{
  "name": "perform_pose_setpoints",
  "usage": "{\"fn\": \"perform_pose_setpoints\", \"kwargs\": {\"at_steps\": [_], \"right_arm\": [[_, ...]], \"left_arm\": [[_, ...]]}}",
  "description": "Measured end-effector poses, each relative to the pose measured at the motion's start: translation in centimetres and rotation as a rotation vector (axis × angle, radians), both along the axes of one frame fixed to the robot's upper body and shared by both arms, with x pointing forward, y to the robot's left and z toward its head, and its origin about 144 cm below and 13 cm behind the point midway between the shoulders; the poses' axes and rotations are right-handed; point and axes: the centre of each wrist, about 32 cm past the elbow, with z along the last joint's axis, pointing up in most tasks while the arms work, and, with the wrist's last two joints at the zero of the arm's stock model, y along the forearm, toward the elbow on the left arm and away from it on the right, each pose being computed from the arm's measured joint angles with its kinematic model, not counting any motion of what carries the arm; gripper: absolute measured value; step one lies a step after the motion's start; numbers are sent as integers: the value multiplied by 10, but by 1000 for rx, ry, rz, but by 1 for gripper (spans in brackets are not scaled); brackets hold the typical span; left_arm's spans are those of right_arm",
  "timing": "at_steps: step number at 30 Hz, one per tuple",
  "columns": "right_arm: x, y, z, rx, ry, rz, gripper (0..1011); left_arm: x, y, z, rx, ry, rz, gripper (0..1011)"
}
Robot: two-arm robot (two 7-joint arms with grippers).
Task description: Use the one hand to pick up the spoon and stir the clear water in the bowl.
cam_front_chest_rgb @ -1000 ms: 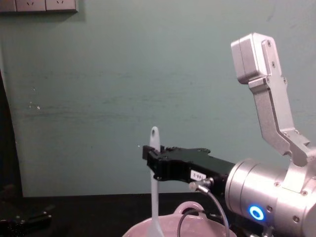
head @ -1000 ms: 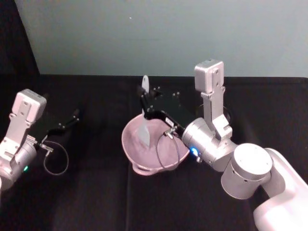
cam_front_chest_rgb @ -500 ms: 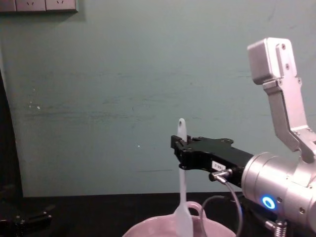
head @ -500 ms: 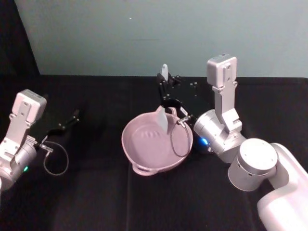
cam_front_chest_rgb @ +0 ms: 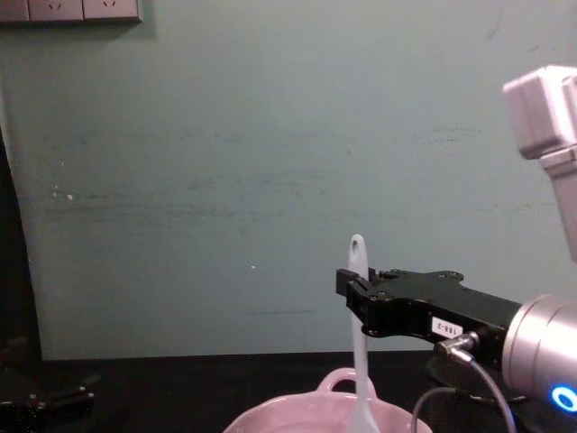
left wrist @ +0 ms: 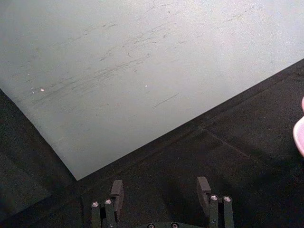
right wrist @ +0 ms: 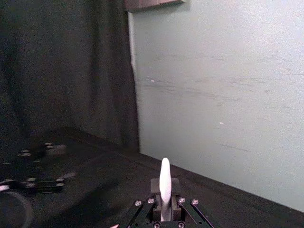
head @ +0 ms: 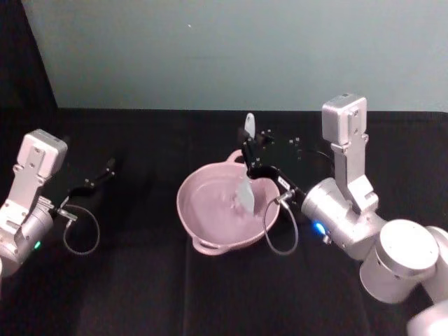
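The pale-pink bowl sits mid-table on black cloth, its loop handle on the far rim, and its rim also shows in the chest view. My right gripper hangs over the bowl's far-right side, shut on the white spoon. The spoon stands upright, handle tip up and paddle head down inside the bowl. From the chest, the spoon runs down from the right gripper into the bowl. The handle tip pokes up between the jaws. My left gripper is parked open at the left.
A teal wall stands close behind the table. A cable loop from the right wrist hangs over the bowl's near-right rim. Another cable loop lies by the left arm. The bowl's pink edge shows in the left wrist view.
My right gripper has swept the spoon from the bowl's left side, past the far side, to its right side. The right arm drew back to the right. The left arm has not moved.
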Motion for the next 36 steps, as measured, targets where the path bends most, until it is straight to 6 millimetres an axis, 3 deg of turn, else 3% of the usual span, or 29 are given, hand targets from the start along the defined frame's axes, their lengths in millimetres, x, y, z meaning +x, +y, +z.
{"fn": "perform_pose_setpoints", "kwargs": {"at_steps": [8,14,26,36], "right_arm": [[-22,6,8,48,22,89,120],[-23,19,8,71,66,137,120],[5,41,-4,77,49,80,120],[27,30,-8,51,-28,-46,119]], "left_arm": [[0,0,0,0,0,0,1011],[0,0,0,0,0,0,1011],[0,0,0,0,0,0,1011],[0,0,0,0,0,0,1011]]}}
